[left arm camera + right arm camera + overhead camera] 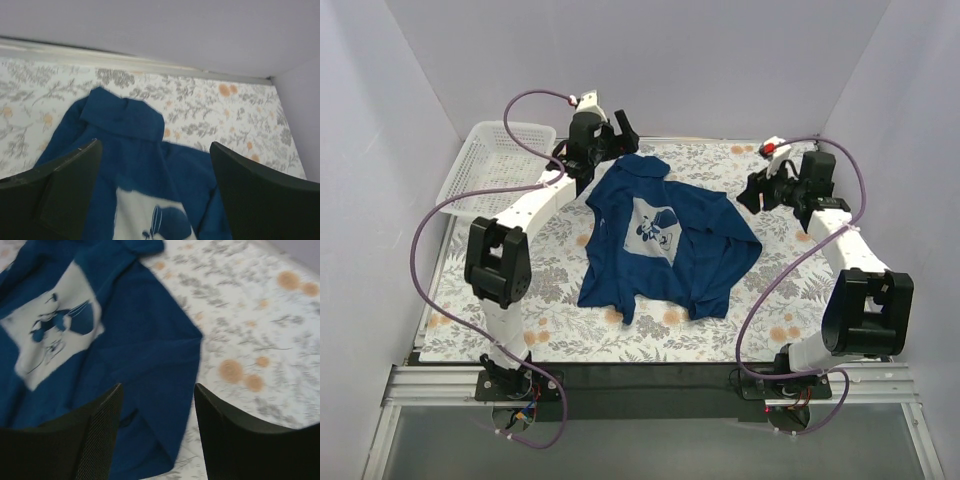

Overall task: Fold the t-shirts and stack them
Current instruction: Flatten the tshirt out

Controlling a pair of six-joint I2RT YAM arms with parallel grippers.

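A dark navy-blue t-shirt (665, 235) with a light grey square print (655, 228) lies crumpled and partly spread in the middle of the flowered table. My left gripper (623, 132) hovers above its far left end, open and holding nothing. In the left wrist view the shirt (135, 150) lies below the left gripper (155, 145), with a folded-over flap of cloth (122, 117) beyond the fingertips. My right gripper (752, 193) hangs by the shirt's right edge, also open and holding nothing. Its wrist view shows the shirt's edge (165, 355) under the right gripper (157, 387).
A white plastic mesh basket (505, 160) stands at the back left corner. The flowered tablecloth (790, 290) covers the table. Pale walls close in the back and both sides. Purple cables loop off both arms.
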